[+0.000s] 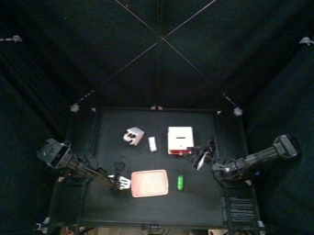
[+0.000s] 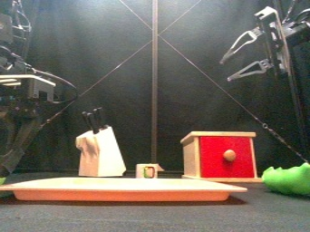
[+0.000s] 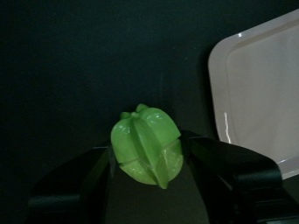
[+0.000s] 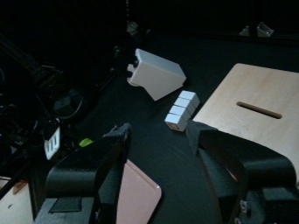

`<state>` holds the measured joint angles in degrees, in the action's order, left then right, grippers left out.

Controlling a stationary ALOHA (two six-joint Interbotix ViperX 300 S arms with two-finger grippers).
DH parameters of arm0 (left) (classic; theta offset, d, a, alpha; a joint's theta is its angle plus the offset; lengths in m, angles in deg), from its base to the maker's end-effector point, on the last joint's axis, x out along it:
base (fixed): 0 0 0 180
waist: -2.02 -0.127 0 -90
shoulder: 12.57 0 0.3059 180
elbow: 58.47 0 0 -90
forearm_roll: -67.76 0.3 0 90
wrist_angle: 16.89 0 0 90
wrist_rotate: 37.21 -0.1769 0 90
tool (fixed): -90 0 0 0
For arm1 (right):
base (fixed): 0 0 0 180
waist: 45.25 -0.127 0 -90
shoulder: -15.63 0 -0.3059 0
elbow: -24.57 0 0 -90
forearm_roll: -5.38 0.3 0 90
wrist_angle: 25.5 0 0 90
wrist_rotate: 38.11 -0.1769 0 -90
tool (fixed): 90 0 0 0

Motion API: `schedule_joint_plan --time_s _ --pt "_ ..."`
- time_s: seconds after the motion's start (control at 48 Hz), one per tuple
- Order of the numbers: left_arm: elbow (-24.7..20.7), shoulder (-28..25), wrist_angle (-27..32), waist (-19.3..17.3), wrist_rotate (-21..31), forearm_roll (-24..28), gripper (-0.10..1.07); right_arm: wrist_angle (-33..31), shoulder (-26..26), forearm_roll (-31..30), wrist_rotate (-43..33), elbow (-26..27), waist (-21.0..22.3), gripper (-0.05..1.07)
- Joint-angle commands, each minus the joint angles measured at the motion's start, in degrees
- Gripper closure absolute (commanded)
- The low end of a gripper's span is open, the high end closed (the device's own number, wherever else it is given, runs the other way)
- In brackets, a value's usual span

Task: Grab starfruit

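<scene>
The starfruit point(image 3: 146, 147), a yellow-green ridged fruit with pointed ends, lies on the black table between the two jaws of my left gripper point(image 3: 149, 150). The jaws stand open, one on each side of it. Seen from above, that gripper point(image 1: 114, 180) is low at the table's front left, just beside the left edge of the pink tray point(image 1: 147, 184). My right gripper point(image 1: 204, 158) hangs open and high over the right half of the table point(image 2: 248, 50), holding nothing.
A plain green oblong piece point(image 1: 179, 182) lies right of the tray. Behind stand a white knife block point(image 1: 131, 136), a small white block point(image 1: 151, 144) and a red-fronted wooden box point(image 2: 220, 154). The tray's rim point(image 3: 222, 61) is close to the starfruit.
</scene>
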<state>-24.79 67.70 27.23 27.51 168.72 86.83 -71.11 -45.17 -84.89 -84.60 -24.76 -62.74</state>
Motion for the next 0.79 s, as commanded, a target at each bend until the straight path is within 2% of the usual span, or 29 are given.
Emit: schedule_joint_plan --time_s 0.0,0.167,0.625,0.771 --pt "-0.18 0.18 -2.2 -0.18 1.58 0.0 0.15 -0.18 0.0 -0.09 -0.18 0.62 0.18 0.15" --pt "-0.09 0.44 -2.9 -0.18 1.05 -0.09 0.22 -0.18 0.0 0.09 -0.18 0.62 0.18 0.15" --pt "0.09 6.77 -2.72 -0.09 -0.7 1.49 0.22 0.09 0.0 0.35 0.09 0.53 0.09 0.15" --pt "0.7 8.79 -2.72 0.09 -0.62 3.6 0.22 0.09 0.0 0.35 0.18 0.53 0.09 0.15"
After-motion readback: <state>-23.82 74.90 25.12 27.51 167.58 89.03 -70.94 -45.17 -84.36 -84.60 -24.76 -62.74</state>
